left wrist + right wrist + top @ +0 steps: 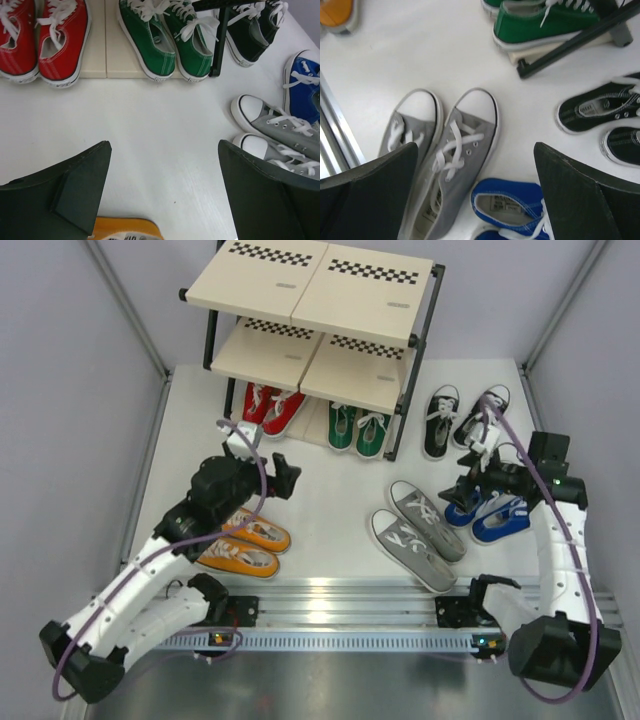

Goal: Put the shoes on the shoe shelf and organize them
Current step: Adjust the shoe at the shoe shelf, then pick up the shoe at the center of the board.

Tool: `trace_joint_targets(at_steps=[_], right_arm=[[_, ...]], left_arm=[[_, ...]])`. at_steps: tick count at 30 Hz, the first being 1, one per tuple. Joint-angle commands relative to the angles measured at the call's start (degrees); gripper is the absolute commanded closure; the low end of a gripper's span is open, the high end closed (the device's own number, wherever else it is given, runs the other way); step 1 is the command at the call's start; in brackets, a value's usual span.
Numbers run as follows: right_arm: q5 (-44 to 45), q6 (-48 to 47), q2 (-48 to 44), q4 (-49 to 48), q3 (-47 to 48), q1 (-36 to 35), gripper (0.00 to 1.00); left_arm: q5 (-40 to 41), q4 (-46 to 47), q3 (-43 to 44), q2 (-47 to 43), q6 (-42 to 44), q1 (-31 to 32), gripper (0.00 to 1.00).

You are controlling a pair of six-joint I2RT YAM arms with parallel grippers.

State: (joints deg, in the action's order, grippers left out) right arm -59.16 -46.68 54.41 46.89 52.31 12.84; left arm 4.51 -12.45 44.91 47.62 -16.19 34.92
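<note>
I see my left gripper [164, 150] gaping wide just past the orange pair [245, 543], and my right gripper [475, 150] equally wide by the blue pair [500, 522].

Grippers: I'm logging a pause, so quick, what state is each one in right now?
Left gripper: open, holding nothing.
Right gripper: open, holding nothing.

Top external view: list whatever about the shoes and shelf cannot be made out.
- Red shoes and green shoes, top view: far ends hidden under the shoe shelf panels.
- Orange shoes, top view: partly covered by the left arm.
- Blue shoes, top view: partly behind the right gripper.
- Panel labels: too small to read.
</note>
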Motion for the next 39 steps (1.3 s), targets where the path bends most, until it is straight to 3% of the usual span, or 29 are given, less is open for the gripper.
trace_joint_targets(at_steps=[1,5,10,16,25,28,31,32,34,39], right_arm=[[14.57,-15.36,0.61,8.92,-0.27,-5.61,0.01],[23.38,-20.47,0.08,4.45,-6.69,-12.39,0.02],[31.01,-9.60,1.56,-8.11,-10.83,-19.60,0.07],[36.65,-5.89,5.87,-9.89,-11.88,-23.73,0.16],[38.15,-4.05,10.34,-11.74,-12.68,-26.11,0.18],[39.29,-1.33,14.30,-12.61,-12.24,-28.13,0.30],[39.47,1.22,17.21,-12.09,-10.32,-28.75,0.63],[39.73,1.67,17.48,-11.31,-9.69,-28.75,0.84],[39.99,2.64,16.44,-10.95,-8.20,-28.75,1.00],[37.28,3.78,11.86,-8.41,-2.07,-28.66,1.00]], left_arm=[[3.39,-6.54,-4.64,-7.08,4.23,-0.29,0.07],[3.22,-6.01,-8.17,-15.95,4.06,-0.29,0.05],[5.59,-5.13,-8.70,-17.65,6.95,-0.29,0.04],[4.63,-6.36,-8.52,-17.73,6.60,-0.29,0.04],[4.89,-6.45,-8.69,-18.61,6.60,-0.29,0.04],[5.07,-6.54,-8.78,-18.70,6.52,-0.29,0.04],[4.63,-6.45,-8.78,-18.70,6.34,-0.20,0.04],[4.28,-6.54,-8.78,-18.79,6.25,-0.29,0.04],[3.58,-6.54,-8.78,-18.87,5.99,-0.29,0.04],[-1.60,-5.05,-8.87,-18.17,4.50,-0.20,0.02]])
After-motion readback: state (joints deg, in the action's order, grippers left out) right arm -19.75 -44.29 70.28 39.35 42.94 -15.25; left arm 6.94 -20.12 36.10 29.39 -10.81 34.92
